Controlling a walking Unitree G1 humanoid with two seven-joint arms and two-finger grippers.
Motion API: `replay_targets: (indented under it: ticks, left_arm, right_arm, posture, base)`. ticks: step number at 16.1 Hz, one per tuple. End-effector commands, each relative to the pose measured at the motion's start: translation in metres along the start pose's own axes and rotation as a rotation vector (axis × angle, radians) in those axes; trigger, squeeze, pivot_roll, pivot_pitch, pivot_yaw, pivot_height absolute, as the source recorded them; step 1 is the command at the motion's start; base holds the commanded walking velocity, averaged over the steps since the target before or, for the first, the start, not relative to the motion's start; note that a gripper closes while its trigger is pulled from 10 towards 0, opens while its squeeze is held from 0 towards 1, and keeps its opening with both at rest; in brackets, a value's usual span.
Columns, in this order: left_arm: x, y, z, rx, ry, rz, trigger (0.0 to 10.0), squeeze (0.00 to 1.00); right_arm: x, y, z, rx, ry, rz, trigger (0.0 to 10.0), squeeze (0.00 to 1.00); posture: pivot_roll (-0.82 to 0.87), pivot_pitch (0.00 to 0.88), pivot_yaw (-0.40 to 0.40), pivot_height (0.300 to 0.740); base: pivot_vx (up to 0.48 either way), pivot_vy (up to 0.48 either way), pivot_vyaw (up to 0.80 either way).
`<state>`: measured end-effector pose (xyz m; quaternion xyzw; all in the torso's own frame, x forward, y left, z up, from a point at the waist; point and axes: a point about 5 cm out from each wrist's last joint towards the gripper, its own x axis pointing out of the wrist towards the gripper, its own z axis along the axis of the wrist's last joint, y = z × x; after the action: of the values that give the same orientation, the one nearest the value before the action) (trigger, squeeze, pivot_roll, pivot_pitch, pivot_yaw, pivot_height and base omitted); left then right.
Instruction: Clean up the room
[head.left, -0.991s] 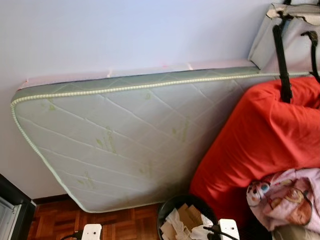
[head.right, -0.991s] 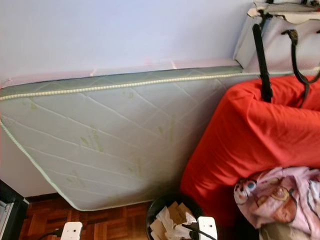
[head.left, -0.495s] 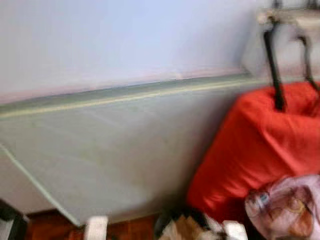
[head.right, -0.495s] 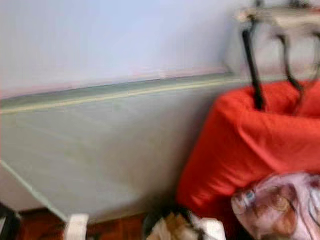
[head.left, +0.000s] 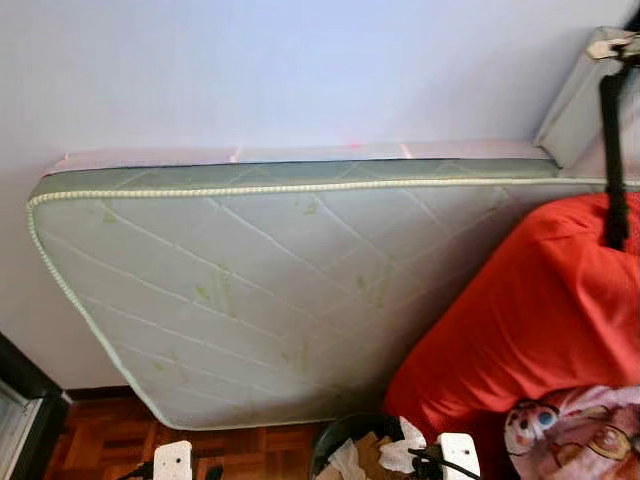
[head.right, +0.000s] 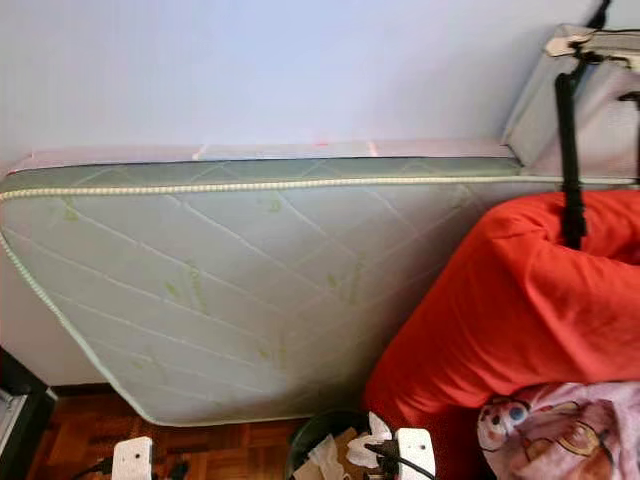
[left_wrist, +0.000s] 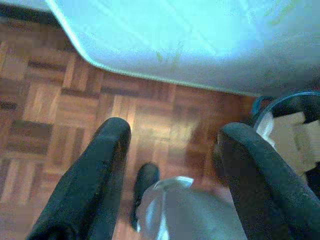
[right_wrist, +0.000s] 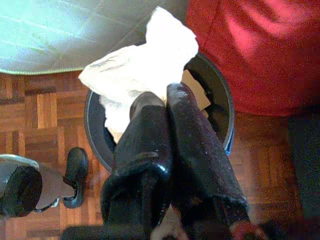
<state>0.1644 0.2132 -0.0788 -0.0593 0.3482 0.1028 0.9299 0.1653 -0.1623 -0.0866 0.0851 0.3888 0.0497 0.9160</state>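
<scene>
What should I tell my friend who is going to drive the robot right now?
Right gripper: shut on a crumpled white tissue, held right above the black bin.
Left gripper: open, holding nothing, over the wooden floor beside the bin.
The bin stands on the floor at the foot of the mattress and the red cushion; it already holds paper and cardboard.
Done: tissue picked up out of the bin.
Left: carry it away from the bin.

Black gripper fingers (left_wrist: 100, 175), silver limb (left_wrist: 190, 215) — seemingly blurred
</scene>
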Motion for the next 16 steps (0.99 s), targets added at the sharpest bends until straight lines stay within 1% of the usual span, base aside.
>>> replay_targets:
  ticks: [1, 2, 3, 4, 5, 6, 7, 8, 9, 10, 11, 12, 14, 16]
  left_arm:
    - [0.01, 0.006, 0.035, 0.0, -0.14, 0.012, 10.0, 0.0]
    - [0.019, 0.006, 0.085, 0.016, -0.319, 0.009, 10.0, 0.0]
    - [0.019, 0.003, 0.109, 0.04, -0.422, 0.007, 10.0, 0.0]
    - [0.018, 0.001, 0.12, 0.045, -0.476, 0.007, 10.0, 0.0]
    - [0.017, 0.001, 0.127, 0.058, -0.511, 0.014, 10.0, 0.0]
    - [0.014, -0.001, 0.138, 0.11, -0.575, 0.012, 10.0, 0.0]
    - [0.01, -0.01, 0.149, 0.182, -0.646, -0.031, 10.0, 0.0]
    - [0.007, -0.018, 0.152, 0.175, -0.67, -0.073, 10.0, 0.0]
    - [0.003, -0.028, 0.149, 0.173, -0.678, -0.128, 10.0, 0.0]
    - [0.002, -0.029, 0.148, 0.169, -0.677, -0.135, 10.0, 0.0]
    - [-0.004, -0.032, 0.141, 0.166, -0.683, -0.138, 10.0, 0.0]
    - [-0.007, -0.032, 0.138, 0.171, -0.69, -0.136, 10.0, 0.0]
    - [-0.012, -0.032, 0.141, 0.188, -0.717, -0.122, 10.0, 0.0]
    - [-0.013, -0.029, 0.151, 0.171, -0.725, -0.116, 10.0, 0.0]
  right_arm:
    - [-0.002, -0.004, 0.003, -0.005, -0.047, -0.011, 10.0, 0.0]
    - [-0.002, -0.005, 0.007, -0.014, -0.089, -0.031, 10.0, 0.0]
    - [-0.003, -0.006, 0.01, -0.009, -0.126, -0.04, 10.0, 0.0]
    - [-0.003, -0.006, 0.011, 0.019, -0.144, -0.041, 10.0, 0.0]
    - [0.011, 0.004, 0.052, 0.005, -0.242, -0.015, 10.0, 0.0]
    - [0.023, 0.02, 0.107, -0.021, -0.378, 0.027, 10.0, 0.0]
    - [0.023, 0.025, 0.129, -0.037, -0.458, 0.05, 10.0, 0.0]
    - [0.021, 0.024, 0.138, -0.023, -0.512, 0.053, 10.0, 0.0]
    - [0.019, 0.022, 0.146, 0.016, -0.571, 0.051, 10.0, 0.0]
    - [0.018, 0.022, 0.146, 0.024, -0.577, 0.049, 10.0, 0.0]
    - [0.017, 0.02, 0.145, 0.035, -0.584, 0.039, 10.0, 0.0]
    - [0.016, 0.018, 0.141, 0.021, -0.582, 0.026, 10.0, 0.0]
    - [0.013, 0.016, 0.13, -0.007, -0.571, 0.02, 10.0, 0.0]
    - [0.011, 0.01, 0.123, 0.006, -0.564, -0.007, 10.0, 0.0]
  posture:
    - [0.1, 0.0, -0.076, 0.74]
    - [0.11, 0.0, -0.075, 0.74]
    - [0.11, 0.0, -0.076, 0.74]
    - [0.11, 0.0, -0.075, 0.74]
    - [0.1, 0.0, -0.073, 0.74]
    - [0.08, 0.0, -0.07, 0.74]
    - [0.08, 0.0, -0.071, 0.74]
    - [0.07, 0.0, -0.073, 0.74]
    - [0.07, 0.0, -0.078, 0.74]
    - [0.07, 0.0, -0.082, 0.74]
    - [0.07, 0.0, -0.084, 0.74]
    - [0.08, 0.0, -0.089, 0.74]
    - [0.08, 0.0, -0.089, 0.74]
    - [0.07, 0.0, -0.082, 0.74]
  base:
    - [0.0, 0.0, 0.0]
    - [0.0, 0.0, 0.0]
    - [0.0, 0.0, 0.0]
    - [0.0, 0.0, 0.0]
    - [0.0, 0.0, 0.0]
    - [0.0, 0.0, 0.0]
    - [0.0, 0.0, 0.0]
    - [0.0, 0.0, 0.0]
    - [0.0, 0.0, 0.0]
    - [0.0, 0.0, 0.0]
    - [0.0, 0.0, 0.0]
    - [0.0, 0.0, 0.0]
    - [0.0, 0.0, 0.0]
    - [0.0, 0.0, 0.0]
